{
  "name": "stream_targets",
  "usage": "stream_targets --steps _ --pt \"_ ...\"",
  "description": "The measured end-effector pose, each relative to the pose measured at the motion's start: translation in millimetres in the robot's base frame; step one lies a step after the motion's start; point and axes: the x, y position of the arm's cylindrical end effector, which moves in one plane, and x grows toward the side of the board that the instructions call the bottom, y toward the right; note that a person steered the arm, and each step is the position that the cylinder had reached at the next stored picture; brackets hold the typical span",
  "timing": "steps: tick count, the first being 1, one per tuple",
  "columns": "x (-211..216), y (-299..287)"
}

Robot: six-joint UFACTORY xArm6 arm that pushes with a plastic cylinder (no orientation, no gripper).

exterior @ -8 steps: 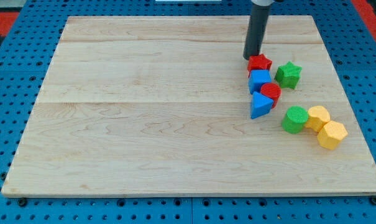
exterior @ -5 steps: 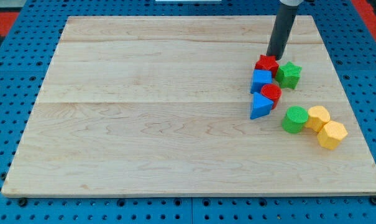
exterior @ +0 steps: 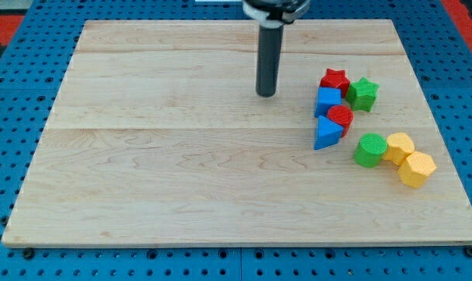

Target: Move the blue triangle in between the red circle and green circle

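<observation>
The blue triangle (exterior: pixel 326 133) lies right of the board's middle, touching the red circle (exterior: pixel 340 118) at its upper right. The green circle (exterior: pixel 369 150) sits apart to the triangle's lower right. My tip (exterior: pixel 266 94) rests on the board to the left of the cluster, about level with the blue square (exterior: pixel 326 101), with a gap between them.
A red star (exterior: pixel 335 80) and a green star (exterior: pixel 362 94) sit above the red circle. One of two yellow blocks (exterior: pixel 399 147) (exterior: pixel 416 168) touches the green circle's right side. The wooden board (exterior: pixel 181 156) lies on a blue pegboard.
My tip moved right past the red star, nudging it toward the green star, then swung left to a spot well left of the blue square. The other blocks have not moved.
</observation>
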Motion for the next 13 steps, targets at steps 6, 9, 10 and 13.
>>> stream_targets --steps 6,9,10,13 --pt "58.5 32.8" --pt "98.6 53.6" --pt "80.9 56.7" --pt "86.8 79.4"
